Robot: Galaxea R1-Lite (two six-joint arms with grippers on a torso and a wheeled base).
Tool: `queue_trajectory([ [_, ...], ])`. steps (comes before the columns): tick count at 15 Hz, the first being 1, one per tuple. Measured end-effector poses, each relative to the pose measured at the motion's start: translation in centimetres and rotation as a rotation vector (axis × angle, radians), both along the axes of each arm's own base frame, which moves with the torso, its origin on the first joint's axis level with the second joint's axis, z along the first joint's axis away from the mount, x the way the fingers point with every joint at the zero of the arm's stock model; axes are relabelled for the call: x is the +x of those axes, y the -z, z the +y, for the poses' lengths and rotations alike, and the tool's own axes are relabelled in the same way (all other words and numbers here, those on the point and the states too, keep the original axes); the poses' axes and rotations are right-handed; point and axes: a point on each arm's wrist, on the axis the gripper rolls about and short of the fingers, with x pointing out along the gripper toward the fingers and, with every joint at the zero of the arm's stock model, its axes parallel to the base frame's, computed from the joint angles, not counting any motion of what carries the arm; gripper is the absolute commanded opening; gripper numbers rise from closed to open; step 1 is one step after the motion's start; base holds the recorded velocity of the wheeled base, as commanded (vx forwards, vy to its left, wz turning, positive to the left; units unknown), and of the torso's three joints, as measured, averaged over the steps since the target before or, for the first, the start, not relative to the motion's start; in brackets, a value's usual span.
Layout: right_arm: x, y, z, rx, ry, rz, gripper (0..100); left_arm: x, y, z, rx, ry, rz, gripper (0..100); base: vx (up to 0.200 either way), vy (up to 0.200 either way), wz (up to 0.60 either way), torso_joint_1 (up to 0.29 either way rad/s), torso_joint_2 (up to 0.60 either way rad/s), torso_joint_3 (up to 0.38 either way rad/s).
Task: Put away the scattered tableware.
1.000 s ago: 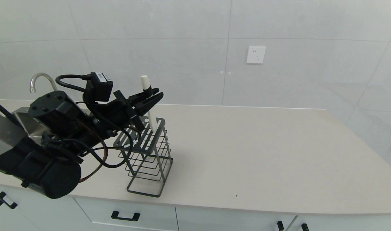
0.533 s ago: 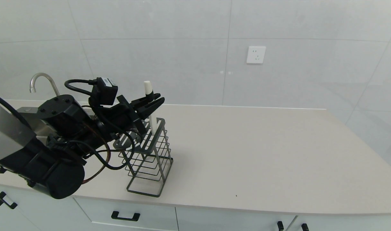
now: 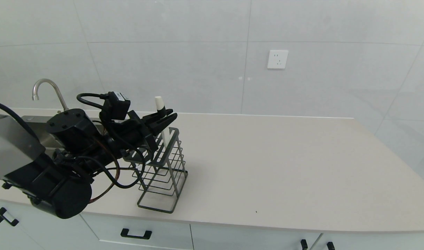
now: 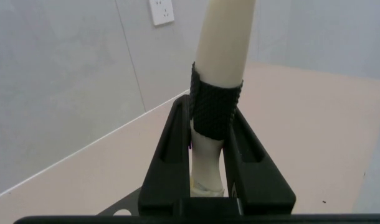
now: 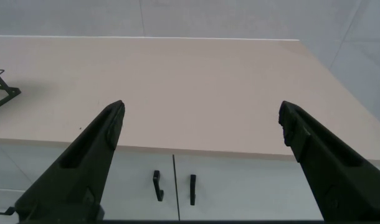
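Observation:
A black wire utensil rack (image 3: 161, 170) stands on the beige counter (image 3: 274, 166) at the left. My left gripper (image 3: 163, 116) hovers over the rack's top and is shut on a cream-handled utensil (image 3: 159, 102), held upright with its lower end inside the rack. In the left wrist view the cream handle (image 4: 224, 37) passes between the black fingers (image 4: 174, 155), gripped at a black textured band (image 4: 216, 109). My right gripper (image 5: 202, 155) is open, off the counter's front edge, with nothing between its fingers.
A sink with a curved metal faucet (image 3: 45, 88) lies behind the left arm. A wall socket (image 3: 277, 59) is on the tiled wall. Drawer fronts with black handles (image 3: 135, 234) run below the counter. The counter's bare stretch lies right of the rack.
My left gripper has come down with the cream-handled utensil, sinking it deeper into the rack. The rack has not moved.

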Motion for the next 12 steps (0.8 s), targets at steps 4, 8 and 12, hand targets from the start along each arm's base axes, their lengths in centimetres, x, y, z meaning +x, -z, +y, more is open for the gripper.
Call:
queue_trajectory([
  [4, 0.00, 0.00, 0.00, 0.000, 0.001, 0.000, 100, 0.20, 0.55, -0.05, 0.005, 0.000, 0.017, 0, 0.000, 0.000, 0.00, 0.000, 0.00, 0.000],
  [8, 0.00, 0.00, 0.00, 0.000, 0.000, 0.000, 100, 0.27, 0.76, -0.03, 0.008, -0.002, 0.021, 0, 0.000, 0.000, 0.00, 0.000, 0.00, 0.000],
  [12, 0.00, 0.00, 0.00, 0.000, 0.001, 0.000, 100, 0.34, 1.07, -0.01, 0.011, -0.003, 0.031, 0, 0.000, 0.000, 0.00, 0.000, 0.00, 0.000],
])
